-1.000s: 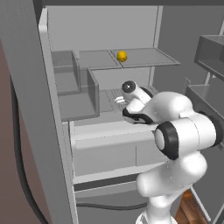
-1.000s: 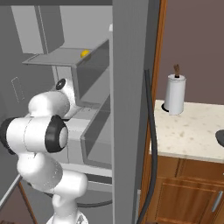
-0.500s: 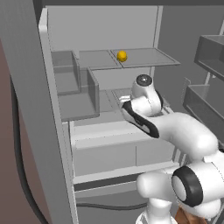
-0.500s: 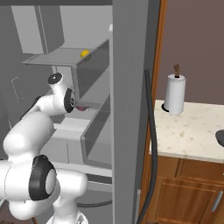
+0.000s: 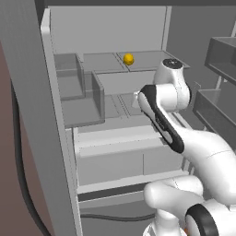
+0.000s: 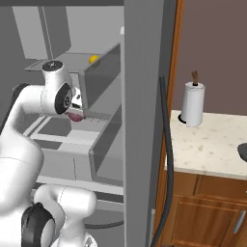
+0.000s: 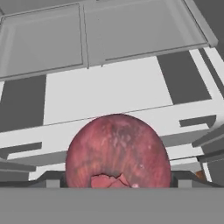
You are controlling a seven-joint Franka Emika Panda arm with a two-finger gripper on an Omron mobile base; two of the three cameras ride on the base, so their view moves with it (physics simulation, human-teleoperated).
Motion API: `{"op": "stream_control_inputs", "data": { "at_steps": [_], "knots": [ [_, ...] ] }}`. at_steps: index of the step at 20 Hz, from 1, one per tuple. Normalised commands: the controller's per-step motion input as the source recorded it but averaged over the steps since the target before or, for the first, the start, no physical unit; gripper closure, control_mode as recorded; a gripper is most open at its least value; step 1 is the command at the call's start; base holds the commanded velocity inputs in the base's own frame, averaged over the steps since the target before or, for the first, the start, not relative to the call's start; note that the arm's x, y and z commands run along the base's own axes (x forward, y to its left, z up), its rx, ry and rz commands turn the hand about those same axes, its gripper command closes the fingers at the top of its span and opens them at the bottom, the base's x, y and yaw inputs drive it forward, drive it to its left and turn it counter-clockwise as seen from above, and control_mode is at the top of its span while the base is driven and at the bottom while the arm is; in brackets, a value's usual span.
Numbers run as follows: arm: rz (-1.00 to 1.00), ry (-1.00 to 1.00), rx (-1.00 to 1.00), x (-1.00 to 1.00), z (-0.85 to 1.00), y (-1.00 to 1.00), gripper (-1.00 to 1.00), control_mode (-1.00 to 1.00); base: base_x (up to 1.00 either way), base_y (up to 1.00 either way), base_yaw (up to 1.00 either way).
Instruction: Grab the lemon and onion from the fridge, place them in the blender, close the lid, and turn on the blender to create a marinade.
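Left base view: fridge [image 5: 60,115] open, door swung out at far left. Lemon [image 5: 128,59] sits on an upper shelf [image 5: 152,59] toward the back, well apart from the arm. The arm's wrist reaches in below that shelf; its hand is hidden behind the white links, so nothing of the fingers can be read from this side.

Right base view: onion [image 6: 75,116] shows as a reddish patch just under the wrist, over the lower shelf. Lemon [image 6: 93,59] again on the upper shelf. Further right, on the counter [image 6: 212,149] past the fridge wall, stands a paper-towel roll [image 6: 193,103].

Hand view: onion [image 7: 117,153] sits large and central between the fingertips of the gripper [image 7: 114,180], both tips pressed against its sides: grasped. Pale shelves and bins lie beyond it.
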Motion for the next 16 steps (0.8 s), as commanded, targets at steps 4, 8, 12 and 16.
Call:
{"op": "stream_control_inputs", "data": {
  "at_steps": [4,8,12,16],
  "knots": [
    [0.00,0.03,0.00,-0.97,0.29,0.03,1.00,-1.00,0.00,0.00,0.00],
    [0.00,0.04,0.00,-0.90,0.01,0.09,1.00,-1.00,0.00,0.00,0.00],
    [-0.02,0.08,0.00,-0.68,0.00,0.20,1.00,-1.00,0.00,0.00,0.00],
    [0.00,0.16,0.00,-0.14,-0.07,0.13,1.00,-1.00,0.00,0.00,0.00]
  ]
}}
